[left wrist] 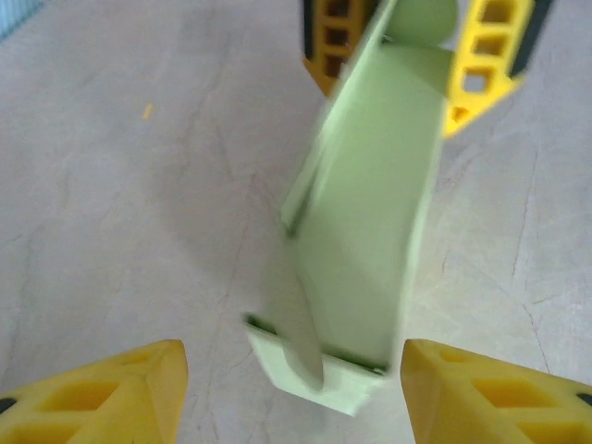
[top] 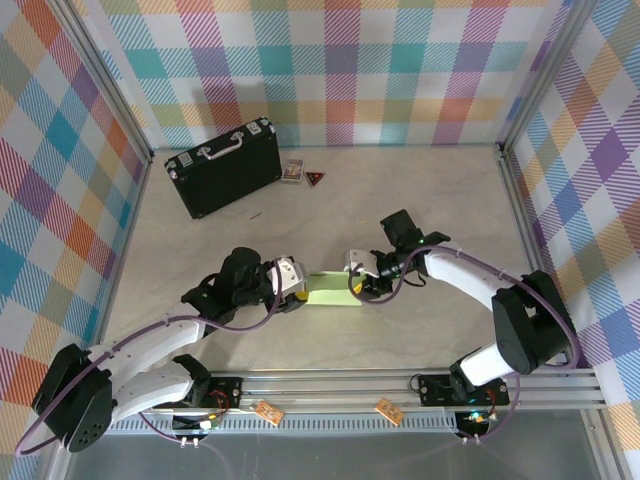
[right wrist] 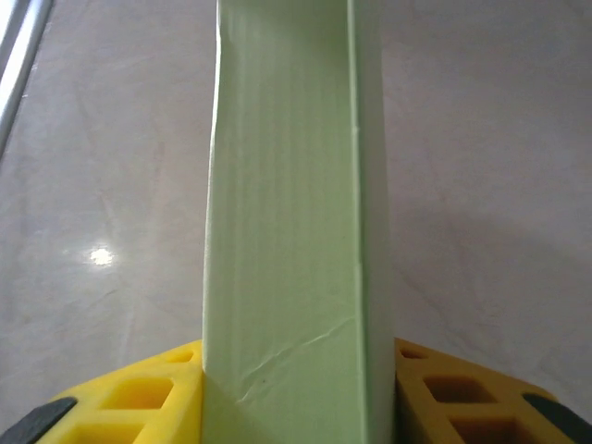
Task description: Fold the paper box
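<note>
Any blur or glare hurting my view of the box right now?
Left wrist view: the paper box is soft and smeared, edges unclear. Right wrist view: box sharp, crease readable; small glare spot on the table. Top view: even light, soft shadows.

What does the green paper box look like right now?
The paper box is pale green thin card, plain, folded into a long narrow shape, with a small flap open at one end and a faint crease near the other. It stretches between the two hands over the grey table. The right hand pinches one end; the left hand stands open around the flap end, not touching it.
</note>
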You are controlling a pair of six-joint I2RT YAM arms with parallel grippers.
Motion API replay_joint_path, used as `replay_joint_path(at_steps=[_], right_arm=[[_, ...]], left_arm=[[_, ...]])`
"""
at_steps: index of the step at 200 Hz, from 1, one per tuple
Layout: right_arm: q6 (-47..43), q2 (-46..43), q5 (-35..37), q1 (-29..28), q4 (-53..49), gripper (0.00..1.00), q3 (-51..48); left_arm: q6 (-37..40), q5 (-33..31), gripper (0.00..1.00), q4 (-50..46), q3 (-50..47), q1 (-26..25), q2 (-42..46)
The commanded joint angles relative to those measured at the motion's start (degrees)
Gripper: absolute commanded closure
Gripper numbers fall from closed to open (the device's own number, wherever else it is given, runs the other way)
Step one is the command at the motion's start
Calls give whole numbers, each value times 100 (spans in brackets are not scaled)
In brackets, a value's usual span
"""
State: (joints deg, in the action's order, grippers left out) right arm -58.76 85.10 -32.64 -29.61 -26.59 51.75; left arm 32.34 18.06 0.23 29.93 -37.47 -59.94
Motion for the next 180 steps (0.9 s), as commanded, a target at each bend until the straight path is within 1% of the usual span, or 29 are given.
replay_joint_path(at_steps=[1,28,52,71,86,102,117,129,157,180], right_arm=[[-74,41,-14,47,6,58,289],[-303,42,157,68,-165,58,358],[-568,55,213,78,-375,57,455],[-734,124,338,95,-590,57,600],[-859,192,408,104,-793,57,706],[-895,192,367,104,-867,57,749],[-933,187,267,113,-815,57,708],[-945,228,208,106,-802,57,690],[-992,366,184,113,-879,57,706],[-1053,358,74,104,-881,58,666]], left_arm=[[369,266,38,-353,238,89,-259],[558,449,40,-425,303,214,-439],[611,724,40,-173,185,405,-261],[568,957,40,234,2,710,-51],[525,1186,40,404,-3,1071,-9],[556,1593,40,487,90,1440,-118],[722,1895,40,630,137,1651,-353],[936,2102,40,498,278,1698,-585],[1472,2686,41,-140,705,1700,-1028],[1703,2801,41,-364,845,1707,-1138]])
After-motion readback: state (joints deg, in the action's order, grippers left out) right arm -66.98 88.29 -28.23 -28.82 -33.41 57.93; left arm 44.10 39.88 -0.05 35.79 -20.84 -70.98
